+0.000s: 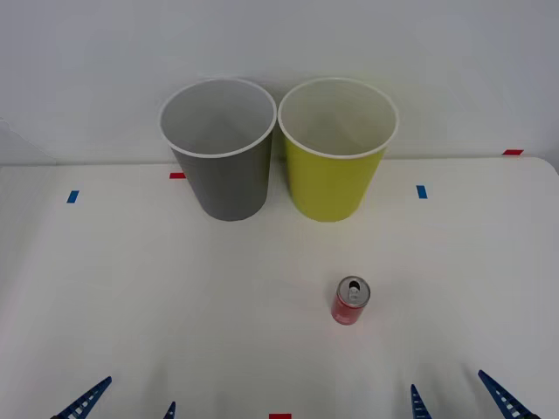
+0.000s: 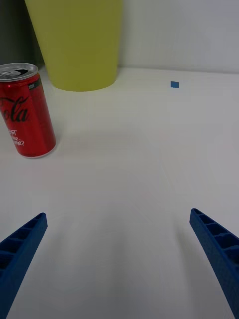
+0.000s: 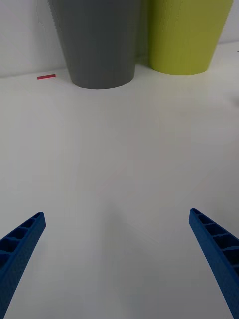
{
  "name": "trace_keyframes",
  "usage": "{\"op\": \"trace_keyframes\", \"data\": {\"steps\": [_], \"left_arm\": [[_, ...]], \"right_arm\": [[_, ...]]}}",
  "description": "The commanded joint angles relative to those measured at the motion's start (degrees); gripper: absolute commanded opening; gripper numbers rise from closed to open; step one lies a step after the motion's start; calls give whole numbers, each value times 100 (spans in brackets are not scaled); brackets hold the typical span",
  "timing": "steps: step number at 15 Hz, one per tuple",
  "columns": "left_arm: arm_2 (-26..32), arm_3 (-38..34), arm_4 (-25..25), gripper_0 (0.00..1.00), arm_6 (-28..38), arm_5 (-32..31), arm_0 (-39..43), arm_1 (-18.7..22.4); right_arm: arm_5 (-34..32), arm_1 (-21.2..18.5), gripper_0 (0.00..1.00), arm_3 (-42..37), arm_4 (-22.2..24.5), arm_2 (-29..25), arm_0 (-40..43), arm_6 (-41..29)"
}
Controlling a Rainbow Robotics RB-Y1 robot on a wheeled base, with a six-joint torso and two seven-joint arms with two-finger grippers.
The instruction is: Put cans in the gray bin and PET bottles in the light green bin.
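A small red can (image 1: 351, 301) with a silver top stands upright on the white table, in front of the light green bin (image 1: 335, 166). The gray bin (image 1: 219, 161) stands just left of the green one, both upright and white inside. My right gripper (image 1: 457, 401) is open at the table's near edge, to the right of the can and nearer than it. In the right wrist view the can (image 2: 24, 112) stands ahead and to one side, before the green bin (image 2: 77, 42). My left gripper (image 1: 127, 403) is open at the near left, with the gray bin (image 3: 97, 42) far ahead. No PET bottles are in view.
Small blue tape marks (image 1: 422, 191) and red tape marks (image 1: 177, 175) lie on the table. A white wall rises right behind the bins. Bare table stretches between the grippers and the bins.
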Motion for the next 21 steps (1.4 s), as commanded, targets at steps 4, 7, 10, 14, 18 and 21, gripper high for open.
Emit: {"op": "trace_keyframes", "data": {"steps": [4,7,10,14,18,21], "left_arm": [[0,0,0,100,0,0,0,0],[0,0,0,100,0,0,0,0],[0,0,0,100,0,0,0,0],[0,0,0,100,0,0,0,0],[0,0,0,100,0,0,0,0],[0,0,0,100,0,0,0,0]], "right_arm": [[-527,141,100,299,123,167,88,88],[-844,123,100,299,211,246,97,141],[-897,123,100,299,202,352,26,149],[-967,167,100,598,167,519,-501,123],[-958,246,100,853,158,650,-1169,106],[-949,290,100,1099,149,738,-1617,88]]}}
